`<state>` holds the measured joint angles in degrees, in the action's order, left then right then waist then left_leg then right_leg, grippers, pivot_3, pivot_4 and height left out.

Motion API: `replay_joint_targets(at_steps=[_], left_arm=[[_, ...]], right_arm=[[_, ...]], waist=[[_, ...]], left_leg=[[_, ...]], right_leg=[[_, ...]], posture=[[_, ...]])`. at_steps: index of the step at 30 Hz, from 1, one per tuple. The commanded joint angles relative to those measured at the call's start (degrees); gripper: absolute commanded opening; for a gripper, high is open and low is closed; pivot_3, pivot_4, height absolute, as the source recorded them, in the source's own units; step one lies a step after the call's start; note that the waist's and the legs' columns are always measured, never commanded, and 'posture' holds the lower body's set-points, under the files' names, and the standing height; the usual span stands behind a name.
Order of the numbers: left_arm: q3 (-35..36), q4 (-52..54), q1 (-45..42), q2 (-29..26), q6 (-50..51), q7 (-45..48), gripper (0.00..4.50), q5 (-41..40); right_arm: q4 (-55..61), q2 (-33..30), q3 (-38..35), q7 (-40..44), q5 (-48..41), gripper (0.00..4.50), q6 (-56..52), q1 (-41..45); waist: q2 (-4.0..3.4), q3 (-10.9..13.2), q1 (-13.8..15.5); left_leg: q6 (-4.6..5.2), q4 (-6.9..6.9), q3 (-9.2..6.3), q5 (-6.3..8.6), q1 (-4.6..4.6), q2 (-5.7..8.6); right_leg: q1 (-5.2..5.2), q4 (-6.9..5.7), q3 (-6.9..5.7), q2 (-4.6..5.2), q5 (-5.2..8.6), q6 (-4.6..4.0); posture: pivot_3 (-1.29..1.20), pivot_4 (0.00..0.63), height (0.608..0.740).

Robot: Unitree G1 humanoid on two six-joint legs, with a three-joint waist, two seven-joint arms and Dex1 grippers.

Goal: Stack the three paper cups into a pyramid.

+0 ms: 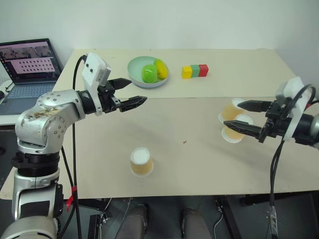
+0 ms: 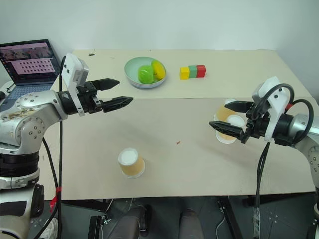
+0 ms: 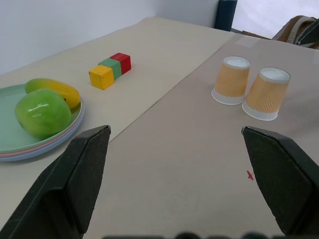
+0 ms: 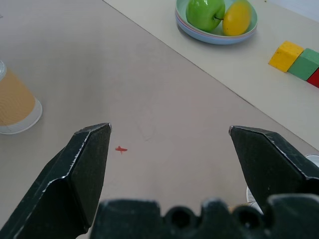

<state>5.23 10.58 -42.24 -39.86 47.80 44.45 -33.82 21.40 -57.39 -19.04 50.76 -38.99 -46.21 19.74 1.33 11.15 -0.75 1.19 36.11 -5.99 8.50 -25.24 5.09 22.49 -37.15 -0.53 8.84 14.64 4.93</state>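
Both your left gripper [image 1: 128, 93] and right gripper [image 2: 229, 117] gape wide, empty. 2 cups [image 3: 251, 88] stand side by side; the 3rd cup [image 1: 141, 162] sits well apart from them. Grasp it mid-wall, gently.

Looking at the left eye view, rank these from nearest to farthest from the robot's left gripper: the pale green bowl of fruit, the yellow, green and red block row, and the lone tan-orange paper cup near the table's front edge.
1. Pale green bowl of fruit: just beyond the open left gripper, slightly to its right.
2. Lone tan-orange paper cup: toward the front edge, apart from the gripper.
3. Yellow, green and red block row: farthest, off to the right near the back.
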Motion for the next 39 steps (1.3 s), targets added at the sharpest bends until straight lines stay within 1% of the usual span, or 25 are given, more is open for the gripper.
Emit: replay_joint_targets(at_steps=[1, 5, 10, 13, 15, 18, 20, 24, 27, 30, 35, 39], left_arm=[[0.98, 2.24, -0.61, -0.34, 0.52, 0.44, 4.5, -1.31], [0.47, 1.97, -1.05, -0.18, 0.3, 1.47, 4.5, -1.63], [-0.71, 1.55, -2.68, 1.81, 1.13, 1.86, 4.5, -2.23], [-1.78, 0.68, -3.81, 3.23, 1.23, 3.26, 4.5, -3.31], [-2.95, -0.69, -4.5, 3.59, 0.29, 3.84, 4.5, -2.38], [-4.28, -3.06, -5.89, 4.58, -1.01, 5.07, 4.5, -1.48], [-4.76, -3.88, -6.53, 5.08, -1.33, 5.79, 4.5, -1.5], [-5.28, -4.61, -7.0, 5.24, -1.74, 6.68, 4.5, -0.91], [-5.09, -5.3, -7.44, 5.45, -1.46, 6.29, 4.5, -0.49], [-4.85, -4.83, -7.35, 5.29, -0.83, 6.44, 4.5, -0.56], [-1.39, -3.48, -8.76, 5.65, 3.3, 5.56, 4.5, -4.95], [-0.33, -2.88, -9.53, 4.7, 4.76, 4.53, 4.5, -5.99]], right_arm=[[2.15, 0.61, -1.55, -2.25, -0.59, 4.42, -0.2, 0.73], [2.65, 0.93, -1.12, -3.83, -0.86, 4.42, -0.6, 1.21], [3.86, 0.92, -2.54, -5.6, -0.43, 4.42, -0.43, -0.19], [2.59, 0.83, -6.09, -9.47, 2.6, 4.42, 0.49, -1.72], [1.52, 1.22, -8.96, -11.64, 3.71, 4.42, 0.25, -3.31], [2.89, 4.15, -11.86, -12.82, 3.83, 4.42, 1.21, -8.19], [2.69, 5.67, -12.48, -12.88, 4.91, 4.42, 2.7, -11.34], [0.97, 8.68, -13.51, -13.33, 5.26, 4.42, 4.24, -14.4], [0.39, 10.76, -12.47, -12.6, 5.42, 4.42, 5.6, -16.81], [-2.44, 13.07, -10.56, -12.58, 6.54, 4.42, 8.26, -16.98], [-10.62, 14.83, -6.72, -12.57, 8.22, 4.42, 11.16, -11.66], [-13.96, 15.86, -4.99, -11.68, 9.07, 4.42, 13.48, -9.46]], waist=[[0.0, 0.0, 0.01], [0.0, 0.0, 0.0], [0.0, 0.0, 0.03], [0.0, 0.0, 0.21], [0.01, -0.01, 0.42], [0.04, -0.03, 0.5], [0.04, -0.03, 0.5], [0.03, -0.03, -0.07], [0.03, -0.03, -0.13], [0.03, -0.03, -0.15], [0.03, -0.03, -0.29], [0.02, -0.04, -0.15]], left_leg=[[0.0, 0.0, 0.0, 0.0, 0.0, 0.0], [0.0, 0.0, 0.0, 0.0, 0.0, 0.0], [0.0, 0.0, 0.0, 0.0, 0.0, 0.0], [0.0, 0.02, 0.0, 0.0, 0.0, 0.01], [0.0, 0.03, -0.01, 0.0, 0.0, 0.02], [0.01, 0.05, 0.02, 0.01, 0.0, 0.0], [0.02, 0.05, 0.01, 0.01, 0.01, 0.0], [0.05, 0.12, 0.08, 0.03, 0.02, 0.01], [0.05, 0.12, 0.07, 0.03, 0.08, -0.01], [0.05, 0.13, 0.07, 0.03, 0.08, 0.0], [0.05, 0.17, 0.07, 0.03, 0.09, -0.01], [0.05, 0.16, 0.06, 0.03, 0.09, -0.01]], right_leg=[[0.0, 0.0, 0.0, 0.0, 0.0, 0.0], [0.0, -0.01, 0.01, 0.0, 0.0, 0.0], [0.0, 0.0, 0.0, 0.0, 0.0, 0.0], [-0.01, 0.0, 0.0, 0.0, 0.0, 0.0], [-0.03, 0.01, -0.01, 0.0, 0.0, 0.0], [-0.06, 0.0, -0.01, 0.0, 0.0, 0.0], [-0.08, 0.0, -0.03, -0.02, 0.0, 0.0], [-0.09, -0.01, 0.08, -0.02, -0.01, 0.0], [-0.12, -0.02, 0.08, -0.03, -0.03, -0.01], [-0.13, -0.02, 0.08, -0.04, -0.03, 0.0], [-0.13, -0.03, 0.11, -0.04, -0.06, 0.01], [-0.13, -0.02, 0.1, -0.05, -0.07, 0.01]], posture=[[0.0, 0.15, 0.74], [0.0, 0.15, 0.74], [0.0, 0.15, 0.74], [0.0, 0.15, 0.74], [0.0, 0.15, 0.74], [0.0, 0.15, 0.74], [0.0, 0.15, 0.74], [0.0, 0.15, 0.74], [0.0, 0.15, 0.74], [0.0, 0.15, 0.74], [0.0, 0.15, 0.74], [0.0, 0.15, 0.74]])
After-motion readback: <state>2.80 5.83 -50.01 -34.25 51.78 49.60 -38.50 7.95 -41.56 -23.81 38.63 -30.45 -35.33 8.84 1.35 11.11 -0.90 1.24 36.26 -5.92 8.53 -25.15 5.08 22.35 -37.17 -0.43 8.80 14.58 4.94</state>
